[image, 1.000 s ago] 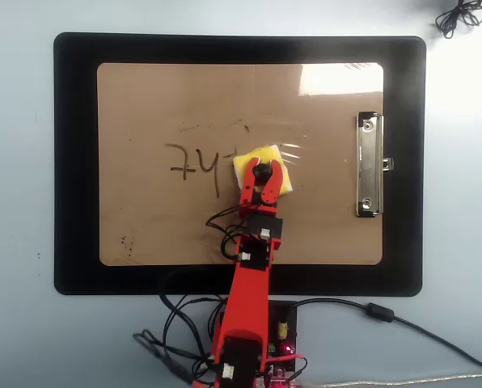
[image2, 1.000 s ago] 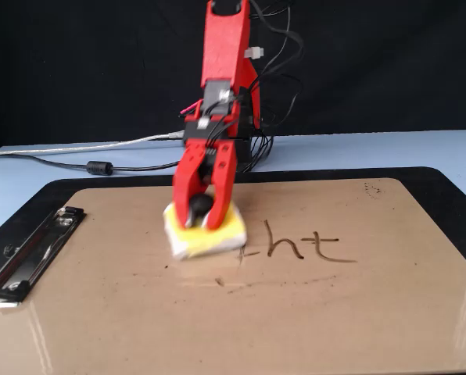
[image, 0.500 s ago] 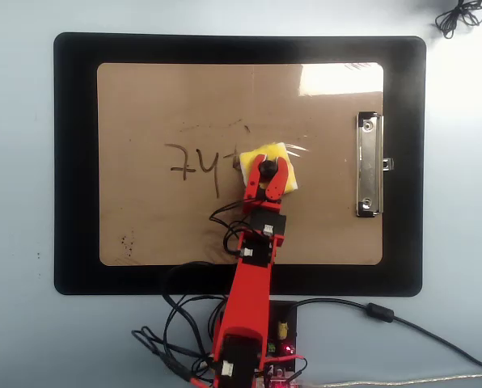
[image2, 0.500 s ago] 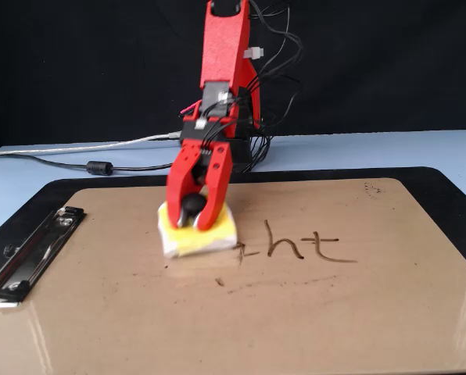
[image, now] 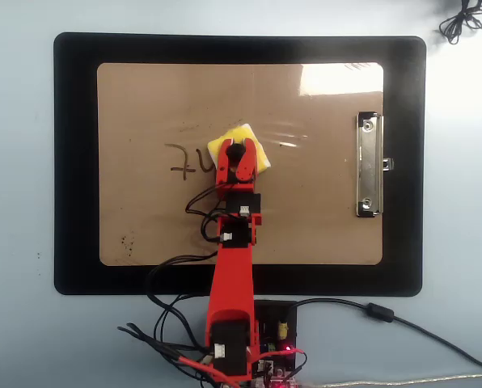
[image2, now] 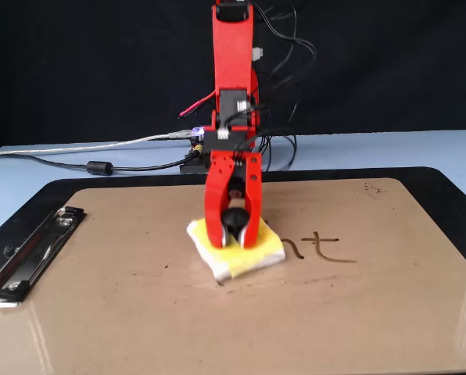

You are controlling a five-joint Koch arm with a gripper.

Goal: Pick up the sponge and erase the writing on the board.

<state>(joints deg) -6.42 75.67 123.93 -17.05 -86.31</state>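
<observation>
The sponge [image: 249, 149] [image2: 252, 251] is sitting flat on the board [image: 144, 97] [image2: 139, 312], roughly mid-board, rotated so it reads as a diamond in the overhead view: soft yellow foam square, paler underside showing at the near edge in the fixed view, black round knob in the centre. The gripper [image: 235, 152] [image2: 234, 225], glossy red plastic with two tapered jaws, is pinching that knob from both sides and pointing steeply down onto the sponge. The writing [image: 188, 161] [image2: 319, 247] is lying just beside the sponge and partly under it: thin dark marker strokes, two characters showing clear of the foam, to the left of it in the overhead view and to the right in the fixed view. Faint smudgy streaks are showing on the board surface around the sponge. Board is smooth tan-brown hardboard with rounded corners, glare patch near one corner, silver metal clip [image: 369, 165] [image2: 30, 254] on one short edge, well apart from the sponge. Board is resting on a larger black mat [image: 75, 162] [image2: 452, 187] with rounded corners, on a pale blue table [image: 19, 323] [image2: 374, 148]. Black cables [image: 176, 331] are bunching at the arm's base.
</observation>
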